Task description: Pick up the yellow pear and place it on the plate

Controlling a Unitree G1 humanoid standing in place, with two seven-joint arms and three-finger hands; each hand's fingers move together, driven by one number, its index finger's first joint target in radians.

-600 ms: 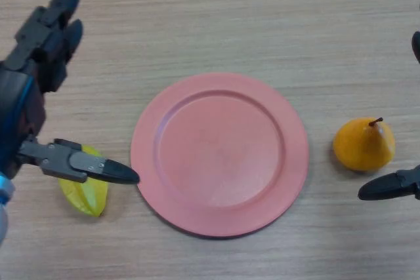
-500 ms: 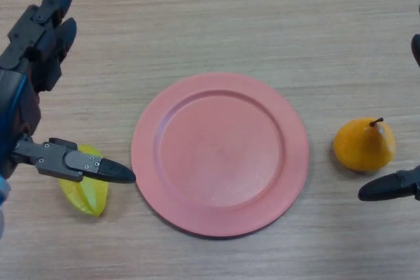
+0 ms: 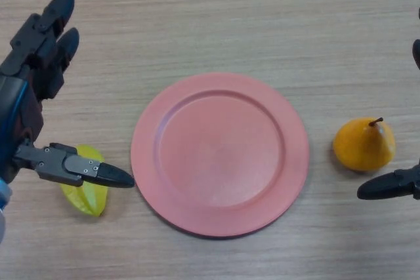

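Left hand open with fingers spread, thumb over a yellow starfruit left of the pink plate, right hand barely in view at the edge, state unclear, yellow pear upright on surface right of the plate.

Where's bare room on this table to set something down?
The whole far strip beyond the plate is bare, and so is the plate itself. Crowded: left edge, left robot hand over the yellow starfruit; right edge, pear beside right robot hand.
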